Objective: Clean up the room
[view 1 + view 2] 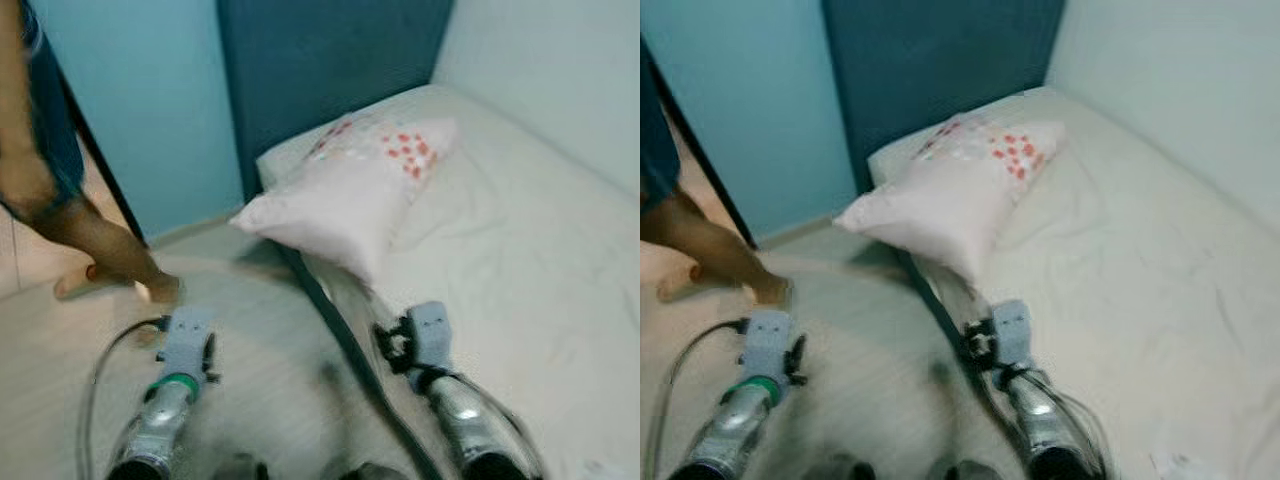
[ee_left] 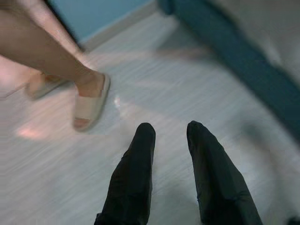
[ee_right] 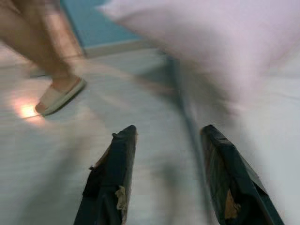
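I see the soft pink pillow (image 1: 345, 205) overhanging the white-sheeted bed's (image 1: 520, 260) corner, by teal walls. My left pincer (image 2: 171, 133) and right pincer (image 3: 168, 133) hang apart, empty, over pale plank floor (image 2: 178, 84); a person's sandalled foot (image 2: 91, 105) stands near.

Two silver metal arms end in grey box-shaped wrist housings; the left arm (image 1: 160, 425) wears a green ring and trails a thin grey cable (image 1: 100, 375), the right arm (image 1: 462, 415) carries black cabling, and each gripper has two long black fingers (image 2: 133, 173).

Seemingly a home bedroom: bed (image 1: 520, 260), pillow (image 1: 345, 195), blue walls (image 1: 150, 110).
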### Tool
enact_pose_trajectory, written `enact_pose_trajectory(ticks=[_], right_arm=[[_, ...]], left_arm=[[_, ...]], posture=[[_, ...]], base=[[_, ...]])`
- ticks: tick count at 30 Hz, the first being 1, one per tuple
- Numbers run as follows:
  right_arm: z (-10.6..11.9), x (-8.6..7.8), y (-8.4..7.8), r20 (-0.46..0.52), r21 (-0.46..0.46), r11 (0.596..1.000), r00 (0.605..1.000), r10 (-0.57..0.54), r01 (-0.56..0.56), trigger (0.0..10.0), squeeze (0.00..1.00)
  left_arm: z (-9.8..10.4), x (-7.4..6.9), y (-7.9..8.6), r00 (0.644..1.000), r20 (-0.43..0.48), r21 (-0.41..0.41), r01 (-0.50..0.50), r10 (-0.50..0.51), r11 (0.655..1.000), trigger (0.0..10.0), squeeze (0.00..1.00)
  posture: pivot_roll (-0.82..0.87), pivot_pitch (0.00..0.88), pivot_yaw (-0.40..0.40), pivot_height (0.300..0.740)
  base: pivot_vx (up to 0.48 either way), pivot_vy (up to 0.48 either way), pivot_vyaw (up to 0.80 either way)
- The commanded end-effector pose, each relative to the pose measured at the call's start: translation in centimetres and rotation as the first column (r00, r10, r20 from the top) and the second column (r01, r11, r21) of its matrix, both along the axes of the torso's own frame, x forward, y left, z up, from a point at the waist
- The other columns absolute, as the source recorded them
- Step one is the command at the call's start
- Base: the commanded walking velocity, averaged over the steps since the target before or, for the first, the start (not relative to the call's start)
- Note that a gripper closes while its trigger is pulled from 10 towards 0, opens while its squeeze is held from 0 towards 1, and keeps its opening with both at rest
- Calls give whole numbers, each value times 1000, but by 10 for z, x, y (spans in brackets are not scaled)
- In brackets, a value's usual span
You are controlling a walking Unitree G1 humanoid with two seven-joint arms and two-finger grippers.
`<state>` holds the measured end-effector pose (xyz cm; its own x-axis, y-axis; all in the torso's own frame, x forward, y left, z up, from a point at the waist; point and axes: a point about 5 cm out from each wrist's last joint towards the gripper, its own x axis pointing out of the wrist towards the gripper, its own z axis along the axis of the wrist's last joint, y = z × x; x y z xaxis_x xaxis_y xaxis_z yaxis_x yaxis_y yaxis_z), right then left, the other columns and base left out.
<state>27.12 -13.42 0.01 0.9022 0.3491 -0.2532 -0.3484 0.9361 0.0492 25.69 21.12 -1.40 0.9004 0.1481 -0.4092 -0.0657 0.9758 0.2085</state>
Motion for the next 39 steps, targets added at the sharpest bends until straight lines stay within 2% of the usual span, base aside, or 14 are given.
enact_pose_trajectory(ticks=[1,15,25,39], right_arm=[[-4,-3,-10,-23,-14,1000,999,-21,21,10000,0],[2,2,-7,7,12,1000,1000,-7,7,10000,0],[13,10,-5,52,33,999,999,6,-7,10000,0],[12,9,-5,52,35,999,999,11,-13,10000,0]], left_arm=[[-2,-1,-5,1000,-5,-9,8,-8,1000,10000,0],[-1,1,-5,1000,2,-6,4,-4,1000,10000,0],[8,11,-10,999,42,-22,9,-8,1000,10000,0],[11,14,-10,998,55,-23,12,-10,1000,10000,0]], posture=[[-54,37,18,734],[-53,34,18,734],[-54,26,18,734],[-55,21,21,734]], base=[[349,0,0],[349,0,0],[345,0,0],[343,0,0]])
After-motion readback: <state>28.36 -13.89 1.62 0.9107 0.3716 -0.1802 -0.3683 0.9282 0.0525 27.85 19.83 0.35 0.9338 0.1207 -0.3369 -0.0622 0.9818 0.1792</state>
